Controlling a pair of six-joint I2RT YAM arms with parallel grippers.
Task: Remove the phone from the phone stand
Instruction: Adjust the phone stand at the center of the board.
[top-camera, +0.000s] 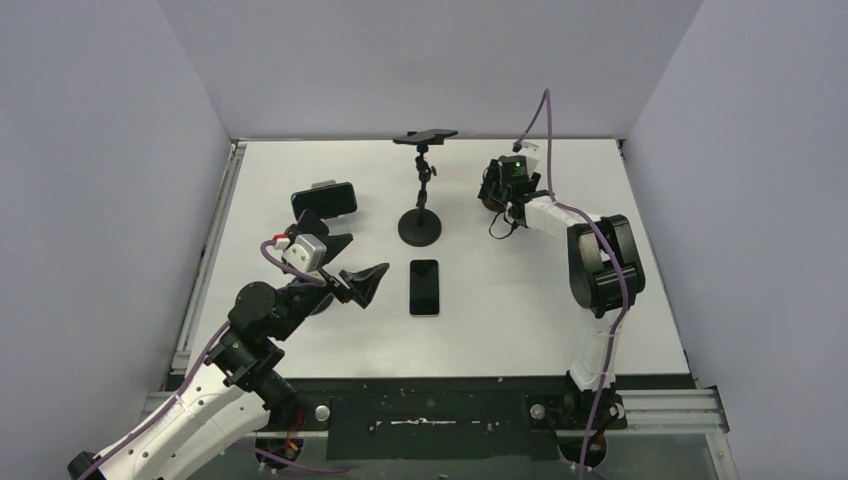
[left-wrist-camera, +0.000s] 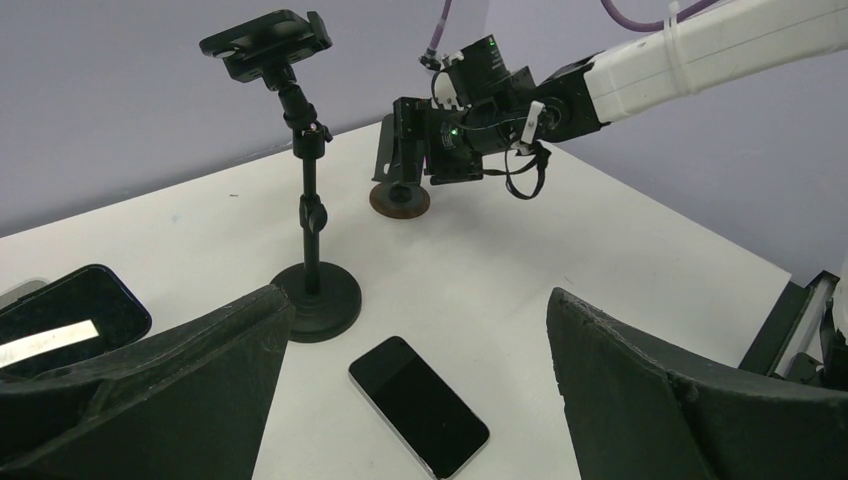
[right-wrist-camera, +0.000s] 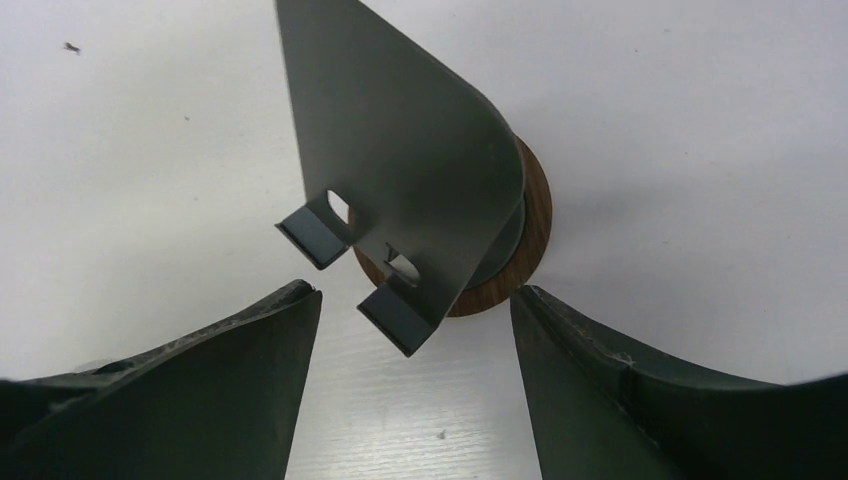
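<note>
— What's on the white counter (top-camera: 560, 300)?

— Biggest is a tall black stand (top-camera: 419, 228) mid-counter, with a round foot, a thin pole and a clamp on top. I cannot tell whether the clamp holds anything.

— And the phones?

— One flat phone (top-camera: 424, 287) lies screen up on the counter, just in front of the tall stand's foot. A second, propped phone (top-camera: 324, 198) sits on its side in a holder at the far left.

— The arms?

— The left tool (top-camera: 354, 263) hangs near the flat phone, spread wide and holding nothing. The right tool (right-wrist-camera: 415, 295) is parted on either side of a small metal stand (right-wrist-camera: 400, 150) on a round wooden base (right-wrist-camera: 530, 230). That stand carries no phone.
</note>
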